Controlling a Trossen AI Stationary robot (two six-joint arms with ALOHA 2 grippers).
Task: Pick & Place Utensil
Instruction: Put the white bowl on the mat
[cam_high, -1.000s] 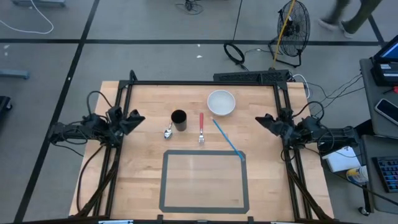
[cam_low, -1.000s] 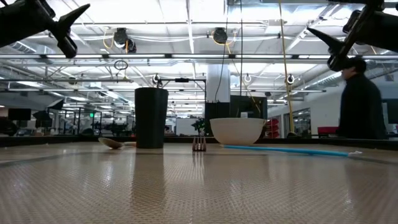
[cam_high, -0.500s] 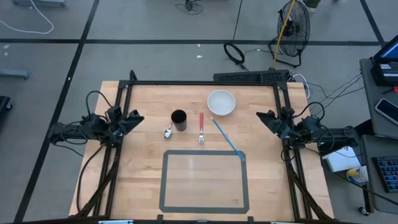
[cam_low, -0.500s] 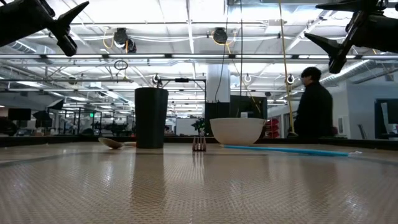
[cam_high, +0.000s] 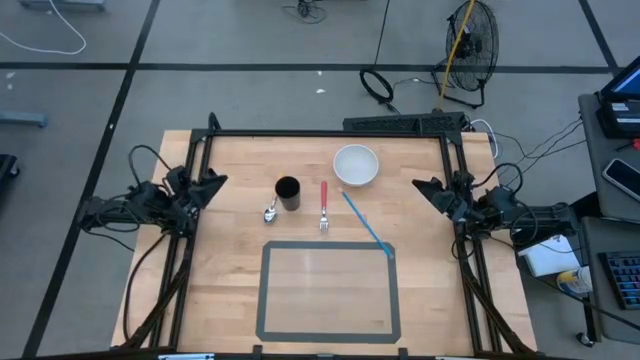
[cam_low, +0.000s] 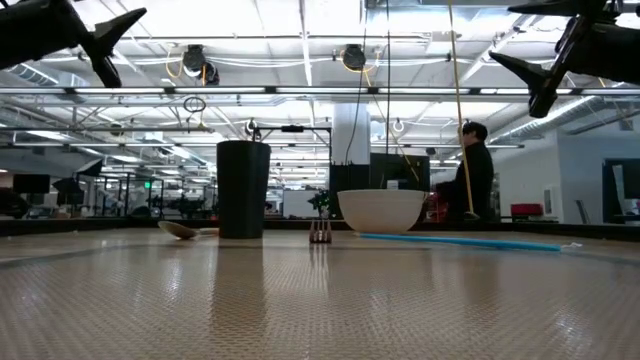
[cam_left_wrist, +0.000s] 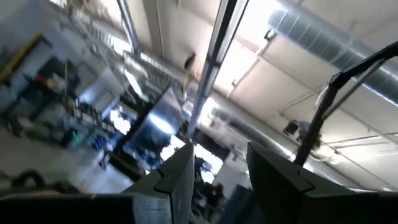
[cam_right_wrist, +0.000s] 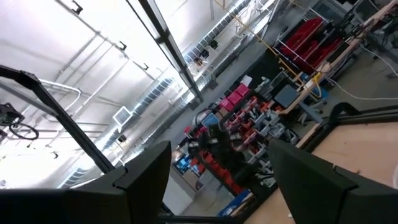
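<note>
Currently both grippers, left (cam_high: 212, 183) and right (cam_high: 424, 189), hover spread apart and empty, while the red-handled fork (cam_high: 323, 205) at the mat's 12 o'clock lies flat, so fingers could skid off it.

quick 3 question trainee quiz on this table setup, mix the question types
1. True or false: the spoon lies inside the grey tape rectangle.
2. Multiple choice: what lies between the black cup and the blue straw? A) a knife B) the red-handled fork C) a plate
3. Fill in: the white bowl sits nearer the table's ____ edge than the tape rectangle does.

Key:
1. False; it lies outside, beside the black cup.
2. B
3. far. Both end effectors, left and right, wait open and empty at the table's sides.
</note>
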